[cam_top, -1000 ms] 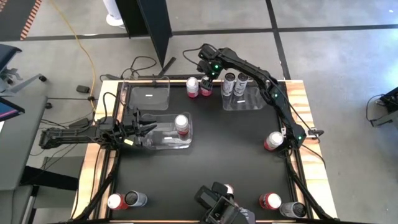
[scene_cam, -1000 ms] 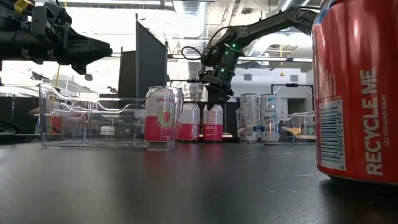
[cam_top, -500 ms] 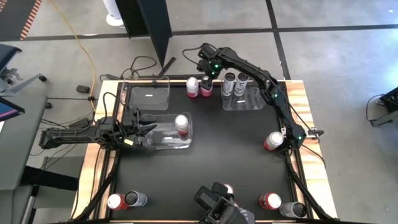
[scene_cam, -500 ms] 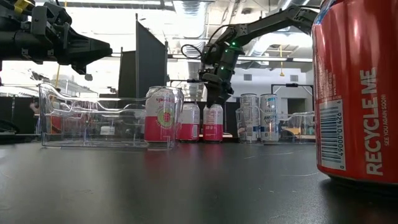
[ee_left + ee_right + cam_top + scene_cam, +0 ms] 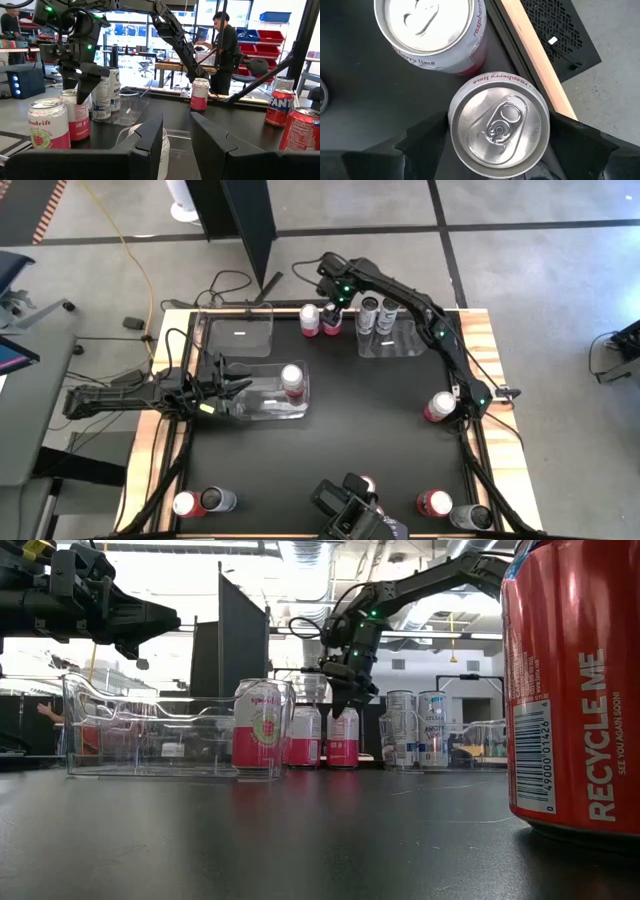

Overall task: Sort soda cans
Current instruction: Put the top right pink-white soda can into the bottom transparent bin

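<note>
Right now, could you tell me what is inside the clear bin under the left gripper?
The clear bin holds one pink-and-white can, standing upright at its right end. The left gripper hangs over its left part, hiding a little of the floor there.

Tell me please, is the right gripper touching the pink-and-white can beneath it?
Cannot tell. The right wrist view shows the right gripper open, fingers either side of the pink-and-white can, but no plain gap or contact.

A black, wood-edged worktop [image 5: 330,450] carries three clear plastic rectangular bins [image 5: 238,335] toward twelve and nine o'clock, and small cylindrical soda cans [image 5: 438,407] scattered around.
</note>
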Tool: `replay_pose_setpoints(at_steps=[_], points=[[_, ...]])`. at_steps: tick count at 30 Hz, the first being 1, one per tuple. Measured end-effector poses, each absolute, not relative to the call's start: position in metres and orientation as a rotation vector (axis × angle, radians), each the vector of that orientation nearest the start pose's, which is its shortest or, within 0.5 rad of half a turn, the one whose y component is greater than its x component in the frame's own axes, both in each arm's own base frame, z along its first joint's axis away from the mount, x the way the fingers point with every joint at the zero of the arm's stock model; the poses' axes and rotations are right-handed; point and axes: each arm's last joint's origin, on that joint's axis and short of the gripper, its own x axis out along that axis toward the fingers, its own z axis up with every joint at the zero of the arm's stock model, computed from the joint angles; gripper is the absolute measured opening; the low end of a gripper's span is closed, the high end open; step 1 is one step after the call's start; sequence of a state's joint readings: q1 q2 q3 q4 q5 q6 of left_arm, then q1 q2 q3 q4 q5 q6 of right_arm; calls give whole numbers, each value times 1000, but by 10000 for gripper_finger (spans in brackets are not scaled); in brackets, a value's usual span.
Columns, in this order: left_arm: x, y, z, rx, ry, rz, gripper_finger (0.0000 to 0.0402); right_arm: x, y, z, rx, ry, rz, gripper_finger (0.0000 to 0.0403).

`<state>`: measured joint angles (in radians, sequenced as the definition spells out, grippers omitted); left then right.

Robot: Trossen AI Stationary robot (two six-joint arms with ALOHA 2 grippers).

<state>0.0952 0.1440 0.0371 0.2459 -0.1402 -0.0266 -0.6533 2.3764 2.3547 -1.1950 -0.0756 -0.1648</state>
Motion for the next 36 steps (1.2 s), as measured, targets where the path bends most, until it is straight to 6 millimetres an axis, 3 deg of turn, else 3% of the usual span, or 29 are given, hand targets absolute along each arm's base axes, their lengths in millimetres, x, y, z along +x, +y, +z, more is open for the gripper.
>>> replay_pose_setpoints(at_steps=[36], points=[[103,14,188,-31,-142,233,93,399,-279,249,196,1243,-342,320]])
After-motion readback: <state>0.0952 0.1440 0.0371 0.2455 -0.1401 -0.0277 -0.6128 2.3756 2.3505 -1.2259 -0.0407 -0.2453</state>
